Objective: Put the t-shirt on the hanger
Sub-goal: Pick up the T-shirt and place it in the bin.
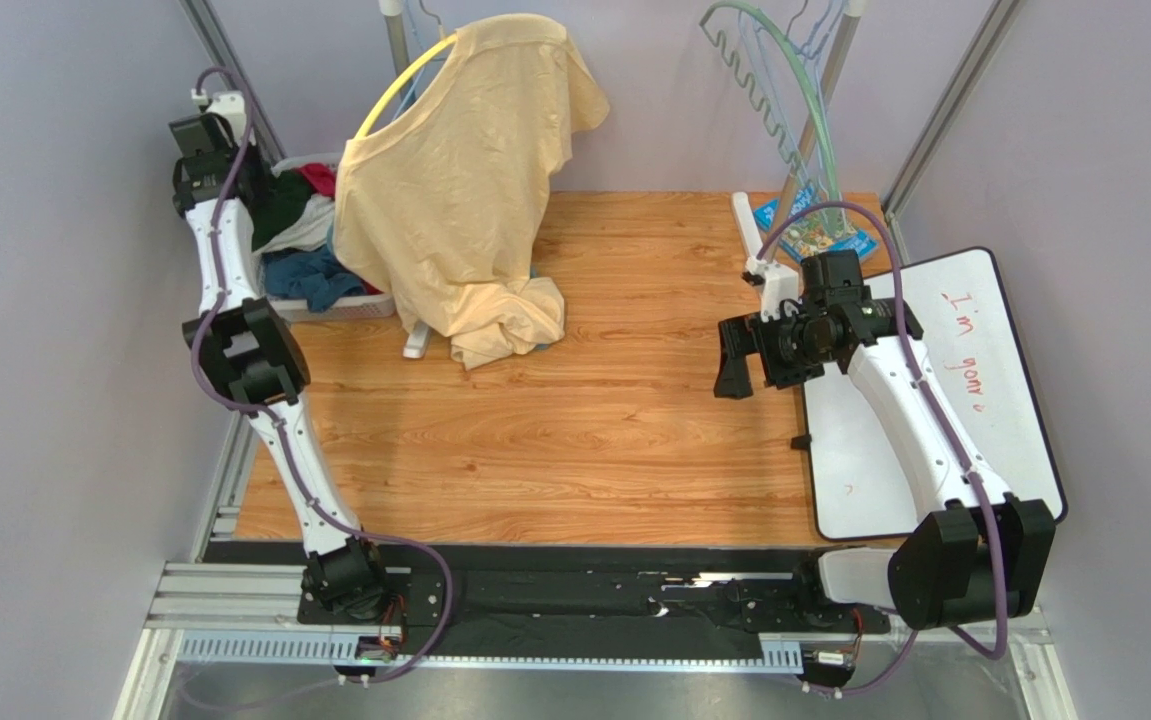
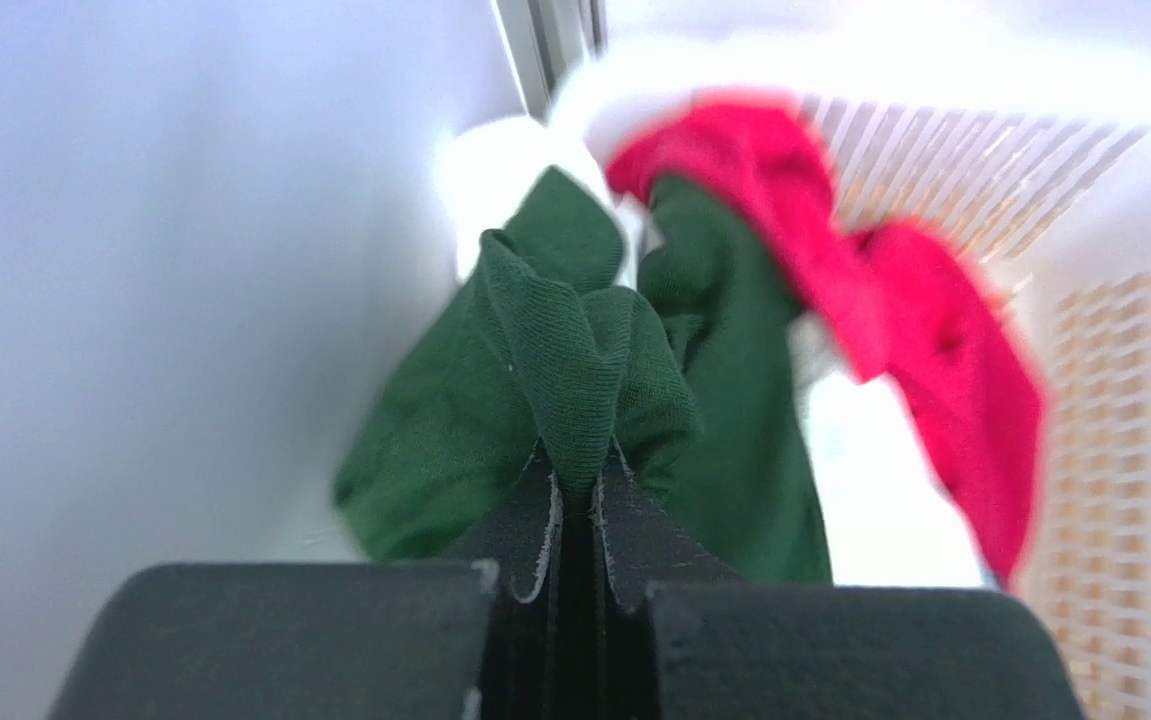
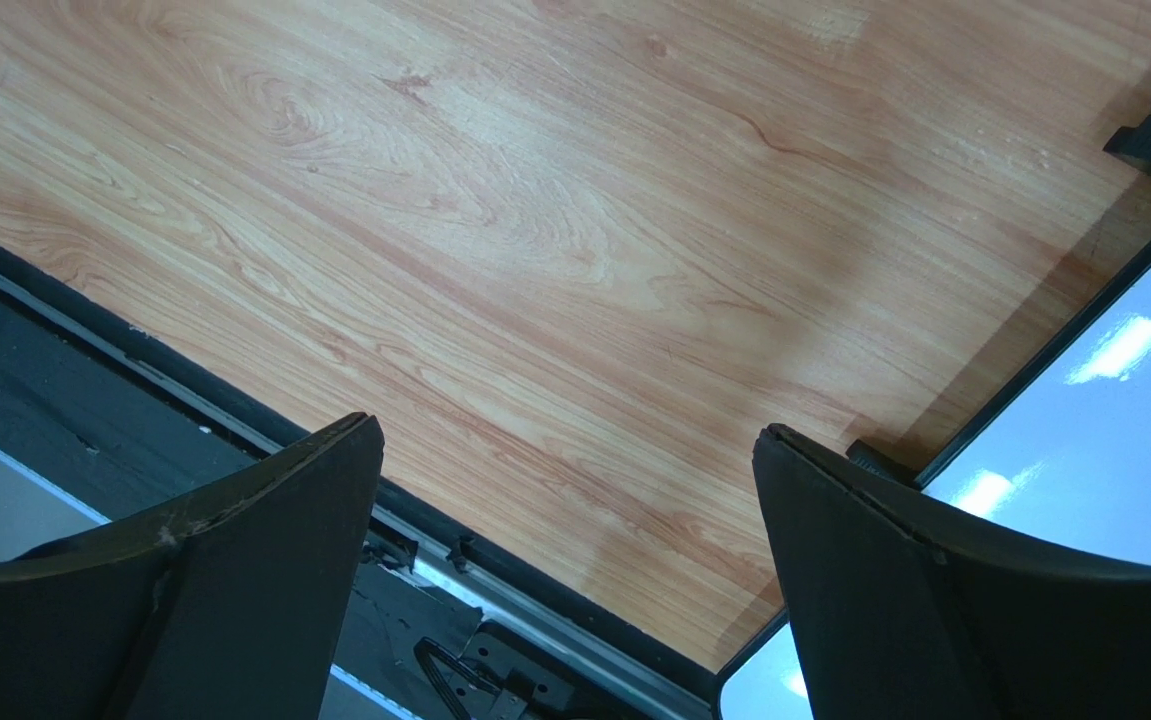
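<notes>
**A:** Nearest us first: how does our right gripper [image 3: 566, 438] stand?

**B:** Jaws wide apart with nothing between them. It hangs over the bare table [image 3: 536, 225], just beside the whiteboard [image 1: 972, 390].

**A:** And our left gripper [image 2: 577, 483]?

**B:** It's reached out to the basket [image 2: 1122, 345] at the far left. The jaws are pressed together on a fold of dark green cloth, which stands up in a pinched ridge between them. We take that for the t-shirt [image 2: 566, 345], by its sleeve or collar; we can't tell which. The rest of it lies in the basket, with a red garment [image 2: 912, 300] draped against it.

**A:** So which step are we in?

**B:** The pick, we'd say. The t-shirt is gripped but not yet lifted out.

**A:** Where's the hanger [image 1: 759, 93]?

**B:** At the far right, hung up high and well apart from the basket. The tan shirt [image 1: 461, 180] hangs between the two.

**A:** What does the next move call for?

**B:** A slow, straight lift, since we hold only a small pinch of cloth and it could slip. We should watch that the red garment doesn't ride up with it. Then we carry the t-shirt across to the open table, where our right gripper can take a second hold and find the neck opening.
</notes>
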You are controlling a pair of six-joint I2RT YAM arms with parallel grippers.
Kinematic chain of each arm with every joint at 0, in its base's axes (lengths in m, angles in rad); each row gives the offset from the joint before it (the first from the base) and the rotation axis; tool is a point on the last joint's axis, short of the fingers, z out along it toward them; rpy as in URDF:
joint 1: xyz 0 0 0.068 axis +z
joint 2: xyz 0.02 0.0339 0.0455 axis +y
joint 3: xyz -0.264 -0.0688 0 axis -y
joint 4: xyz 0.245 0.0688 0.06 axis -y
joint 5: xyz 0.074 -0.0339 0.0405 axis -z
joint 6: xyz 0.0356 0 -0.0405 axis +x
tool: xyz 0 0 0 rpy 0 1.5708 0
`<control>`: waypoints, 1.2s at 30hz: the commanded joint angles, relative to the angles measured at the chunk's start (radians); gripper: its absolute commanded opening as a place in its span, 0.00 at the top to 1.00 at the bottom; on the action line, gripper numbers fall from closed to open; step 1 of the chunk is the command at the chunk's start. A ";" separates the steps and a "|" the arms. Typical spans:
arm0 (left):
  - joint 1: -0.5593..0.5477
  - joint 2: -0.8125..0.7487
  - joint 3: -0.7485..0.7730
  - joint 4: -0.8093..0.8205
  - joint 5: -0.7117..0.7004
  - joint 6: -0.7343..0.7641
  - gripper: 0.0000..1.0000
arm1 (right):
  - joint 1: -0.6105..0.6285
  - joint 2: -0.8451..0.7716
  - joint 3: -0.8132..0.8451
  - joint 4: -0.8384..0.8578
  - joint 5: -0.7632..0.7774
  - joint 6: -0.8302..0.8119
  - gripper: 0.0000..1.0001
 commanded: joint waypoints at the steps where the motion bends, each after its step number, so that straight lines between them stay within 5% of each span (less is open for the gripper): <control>1: 0.026 -0.220 0.083 0.127 0.037 -0.040 1.00 | 0.004 -0.017 0.059 -0.007 -0.015 -0.010 0.00; 8: 0.005 -0.398 -0.110 0.173 0.082 0.028 1.00 | 0.004 -0.053 0.040 0.003 -0.018 -0.009 0.00; 18: -0.049 -0.386 -0.023 0.079 0.091 0.063 1.00 | 0.004 -0.079 0.023 0.014 -0.023 -0.010 0.00; 27: -0.077 -0.556 -0.058 0.119 0.063 -0.153 1.00 | 0.004 -0.086 0.019 0.026 -0.038 -0.012 0.00; 36: -0.121 -0.832 -0.156 0.082 0.045 -0.164 1.00 | 0.005 -0.122 0.033 0.023 -0.079 -0.010 0.00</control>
